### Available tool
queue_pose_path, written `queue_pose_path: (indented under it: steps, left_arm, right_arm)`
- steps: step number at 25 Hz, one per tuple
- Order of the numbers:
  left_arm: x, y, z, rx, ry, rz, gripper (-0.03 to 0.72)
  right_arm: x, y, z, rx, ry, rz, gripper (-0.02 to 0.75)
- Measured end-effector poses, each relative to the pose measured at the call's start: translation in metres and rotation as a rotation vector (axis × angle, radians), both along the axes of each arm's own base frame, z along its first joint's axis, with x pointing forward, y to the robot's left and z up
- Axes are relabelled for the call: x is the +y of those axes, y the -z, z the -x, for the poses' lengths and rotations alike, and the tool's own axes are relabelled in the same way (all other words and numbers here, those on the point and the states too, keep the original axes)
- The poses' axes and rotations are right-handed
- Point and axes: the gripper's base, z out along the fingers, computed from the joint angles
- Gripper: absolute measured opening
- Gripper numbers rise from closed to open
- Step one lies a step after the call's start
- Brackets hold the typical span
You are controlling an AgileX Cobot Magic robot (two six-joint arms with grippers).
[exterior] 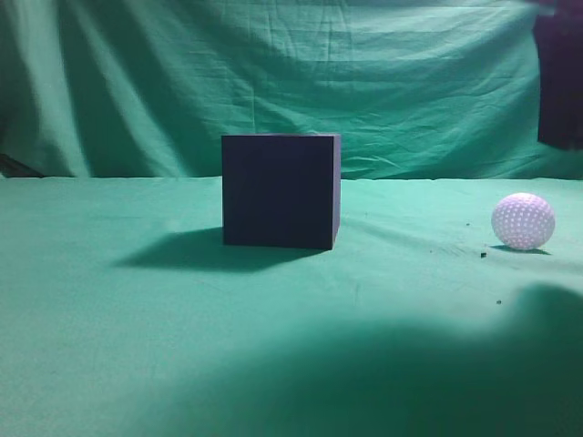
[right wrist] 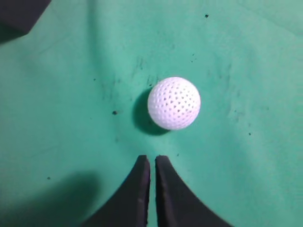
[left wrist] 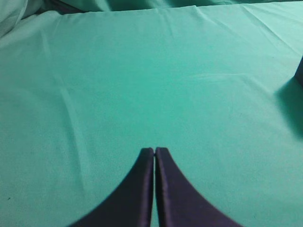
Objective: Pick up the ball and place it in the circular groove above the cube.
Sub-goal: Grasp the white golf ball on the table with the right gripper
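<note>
Green cloth (exterior: 137,346) covers the table. The cube (exterior: 281,191) sits mid-table, upright. The ball (exterior: 523,220) rests on the cloth, well right of the cube. Right gripper (right wrist: 152,160) hangs over the ball, fingers together, empty. Left gripper (left wrist: 155,151) likewise closed over bare cloth. Dark shape top right, possibly the right arm.

- Table (exterior: 137,346): covered by a green cloth, lightly creased; small dark specks are scattered over its right part.
- Cube (exterior: 281,191): dark, matte, set upright near the middle of the cloth.
- Ball (exterior: 523,221): white, dimpled, rested on the cloth well right of the cube.
</note>
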Motion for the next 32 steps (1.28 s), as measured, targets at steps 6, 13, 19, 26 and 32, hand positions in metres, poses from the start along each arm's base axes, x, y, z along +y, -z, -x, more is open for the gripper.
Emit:
queue_pose_path:
  steps: [6,13,19,26,32]
  left_arm:
    - [0.0,0.0,0.0,0.0,0.0,0.0,0.0]
    - [0.0,0.0,0.0,0.0,0.0,0.0,0.0]
    - [0.0,0.0,0.0,0.0,0.0,0.0,0.0]
    - [0.0,0.0,0.0,0.0,0.0,0.0,0.0]
    - [0.0,0.0,0.0,0.0,0.0,0.0,0.0]
  right_arm:
    - [0.006,0.017,-0.02,0.034,-0.003,0.048,0.314]
    - [0.011,0.041,-0.034,0.036,0.011,0.052,0.573]
    - [0.014,0.058,-0.042,0.039,0.025,0.054,0.573]
    - [0.014,0.063,-0.044,0.056,0.028,0.062,0.305]
    - [0.02,0.037,-0.056,0.089,0.083,0.053,0.307]
